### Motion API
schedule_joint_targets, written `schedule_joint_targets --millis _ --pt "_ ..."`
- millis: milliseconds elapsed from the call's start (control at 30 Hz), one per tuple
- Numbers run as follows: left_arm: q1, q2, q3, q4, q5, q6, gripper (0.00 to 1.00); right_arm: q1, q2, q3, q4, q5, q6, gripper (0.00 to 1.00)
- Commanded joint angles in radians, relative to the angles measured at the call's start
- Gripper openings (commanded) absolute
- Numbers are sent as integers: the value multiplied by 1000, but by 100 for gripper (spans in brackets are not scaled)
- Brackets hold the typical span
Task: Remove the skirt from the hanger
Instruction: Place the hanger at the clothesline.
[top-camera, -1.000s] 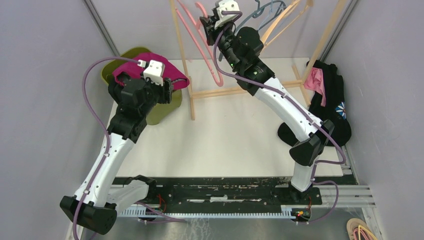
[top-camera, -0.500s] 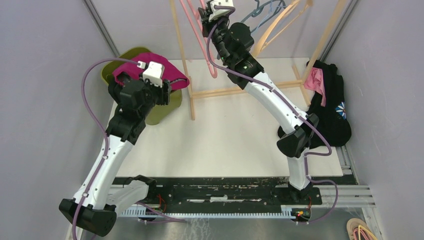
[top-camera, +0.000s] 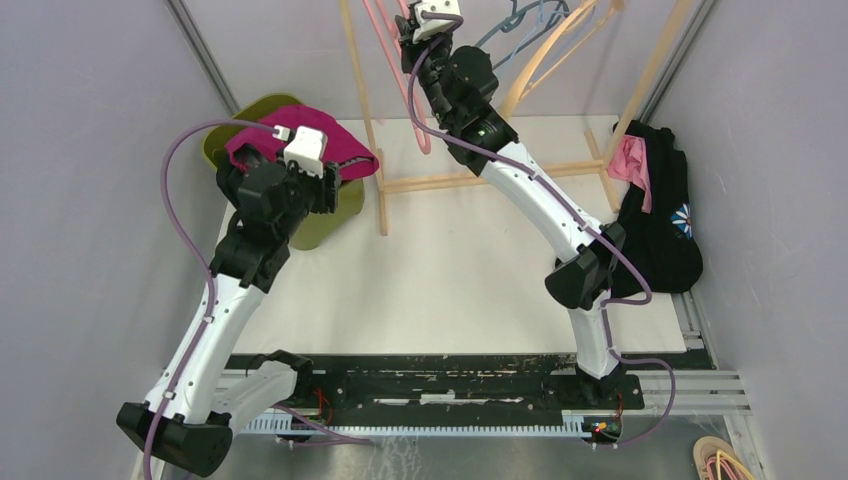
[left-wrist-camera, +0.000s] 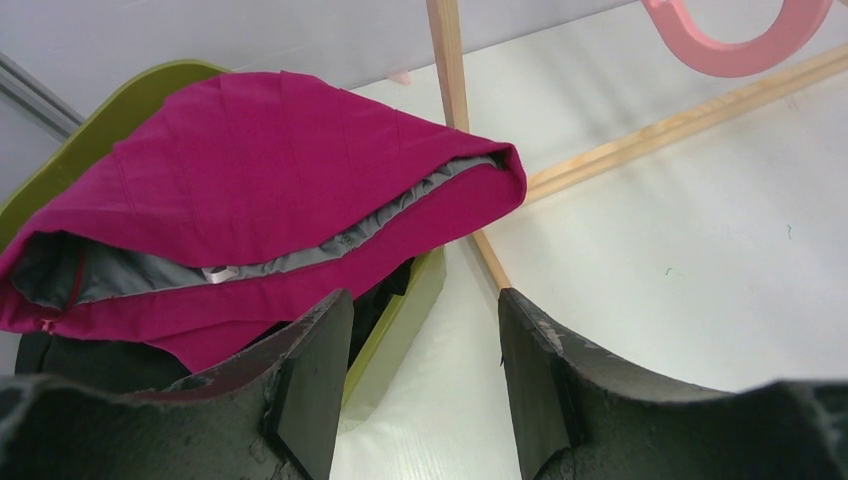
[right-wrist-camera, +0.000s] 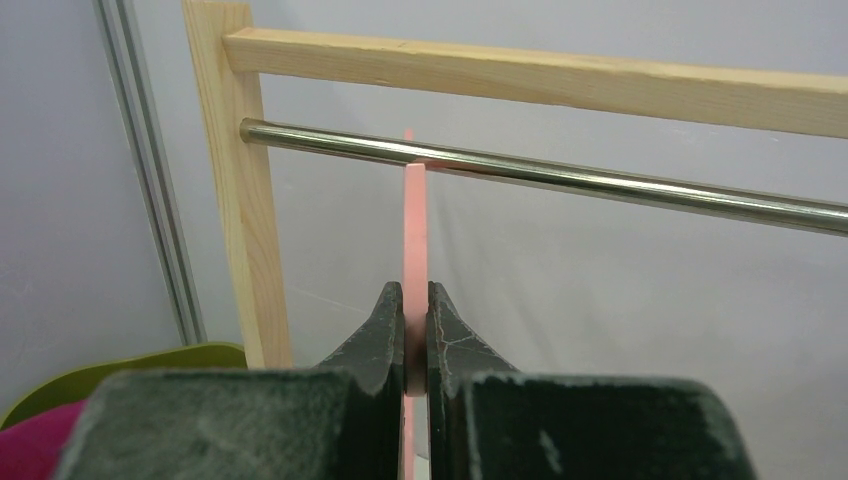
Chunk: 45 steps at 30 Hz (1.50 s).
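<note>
– So, where is the skirt (left-wrist-camera: 250, 190) now?

– Off the hanger, I think. The magenta skirt lies draped over the rim of the green bin (left-wrist-camera: 400, 320), one fold hanging past the rim toward the table. The left gripper (left-wrist-camera: 420, 310) hovers just above it, fingers spread moderately wide and holding nothing.

– And the right gripper (right-wrist-camera: 413, 295)?

– Its fingers are pinched tight on the pink hanger (right-wrist-camera: 414, 220), held up to the metal rail (right-wrist-camera: 600, 180) of the wooden rack (right-wrist-camera: 235, 200). I cannot tell whether the hook is over the rail.

– What could go wrong from here?

– If the fingers let go before the hook seats, the hanger likely drops to the table. A sideways pull could also jar the rack. On the left, the skirt sits more on the bin than in it, so a brush from the arm might drag it over the edge.

– What else is in the bin?

– Something dark (left-wrist-camera: 385, 285) shows beneath the skirt, but I cannot tell what. A separate heap of black clothes (top-camera: 665, 210) lies by the right wall, well apart from the bin.
</note>
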Motion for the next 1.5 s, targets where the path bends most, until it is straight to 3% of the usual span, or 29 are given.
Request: schedule_joint_targets --millis 0,767,1200,1467 --pt "-4 -20 -16 25 -10 31 63 -5 -77 -34 103 6 0 1" --pt "-6 -36 -57 40 -1 28 63 -4 -124 -71 140 12 11 1" --pt "-6 -57 -23 19 -13 29 63 -18 70 211 88 73 12 1" --pt "-5 -64 -31 16 -34 34 64 -26 79 160 111 87 43 1"
